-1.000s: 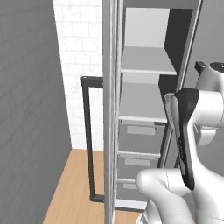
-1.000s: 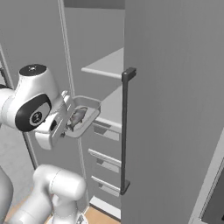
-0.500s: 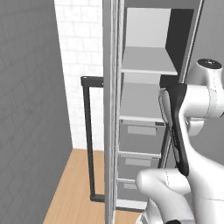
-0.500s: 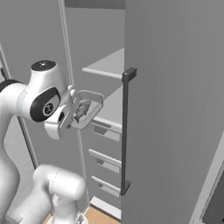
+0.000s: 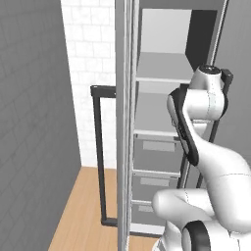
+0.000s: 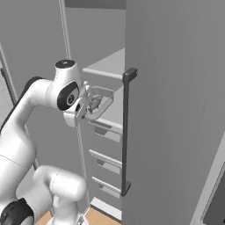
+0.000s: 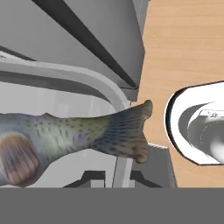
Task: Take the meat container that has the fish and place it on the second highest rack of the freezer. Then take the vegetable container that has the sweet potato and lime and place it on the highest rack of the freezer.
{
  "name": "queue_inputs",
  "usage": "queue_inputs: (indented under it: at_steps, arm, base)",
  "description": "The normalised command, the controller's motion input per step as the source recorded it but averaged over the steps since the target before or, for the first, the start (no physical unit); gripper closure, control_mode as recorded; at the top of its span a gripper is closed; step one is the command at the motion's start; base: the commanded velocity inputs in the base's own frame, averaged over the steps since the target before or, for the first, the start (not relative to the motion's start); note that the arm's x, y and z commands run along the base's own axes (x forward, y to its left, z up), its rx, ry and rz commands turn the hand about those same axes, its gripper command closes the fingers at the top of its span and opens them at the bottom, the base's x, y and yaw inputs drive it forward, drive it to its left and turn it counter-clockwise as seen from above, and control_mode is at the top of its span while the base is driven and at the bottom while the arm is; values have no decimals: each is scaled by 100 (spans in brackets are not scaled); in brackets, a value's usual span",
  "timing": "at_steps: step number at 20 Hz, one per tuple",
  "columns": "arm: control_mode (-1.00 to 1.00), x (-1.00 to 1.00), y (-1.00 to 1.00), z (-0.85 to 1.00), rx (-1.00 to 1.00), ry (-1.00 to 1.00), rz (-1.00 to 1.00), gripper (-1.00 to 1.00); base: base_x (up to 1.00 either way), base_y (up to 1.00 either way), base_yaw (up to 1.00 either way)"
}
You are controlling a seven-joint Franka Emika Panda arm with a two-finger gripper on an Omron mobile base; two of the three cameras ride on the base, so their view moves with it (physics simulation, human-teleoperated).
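My gripper (image 6: pixel 83 106) is shut on the rim of the meat container (image 6: pixel 100 102), a pale grey tray holding the speckled fish (image 6: pixel 93 103). It hangs at the open freezer (image 5: pixel 162 147), just above the front edge of the second highest rack (image 6: pixel 115 116) and below the highest rack (image 6: pixel 110 66). In the hand view the fish (image 7: pixel 74 131) lies across the tray, whose curved rim (image 7: pixel 94 81) sweeps above it, and my gripper (image 7: pixel 116 177) grips at the bottom. From the left base view both flat shelves show, the highest rack (image 5: pixel 164 68) over the second one (image 5: pixel 154 120).
Grey drawers (image 6: pixel 105 134) sit under the shelves. A freezer door with a long black handle (image 6: pixel 127 132) stands close on the right of the tray. Another door, edge-on, with its handle (image 5: pixel 98 157), stands left. White brick wall (image 5: pixel 93 49) and wood floor (image 5: pixel 83 211) lie beyond.
The arm has risen and reached forward, carrying the tray with the fish up and closer to the freezer shelves. The grip stays shut.
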Motion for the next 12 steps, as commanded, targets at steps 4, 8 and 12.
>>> queue_inputs:
  at_steps: [4,8,12]
  arm:
    - [-100,52,-21,-75,0,0,-4,100]
    - [-100,46,-24,-45,0,0,-2,100]
    - [-100,32,-14,-7,0,0,-1,100]
  base:
    - [0,0,0]
    - [0,0,0]
    - [0,0,0]
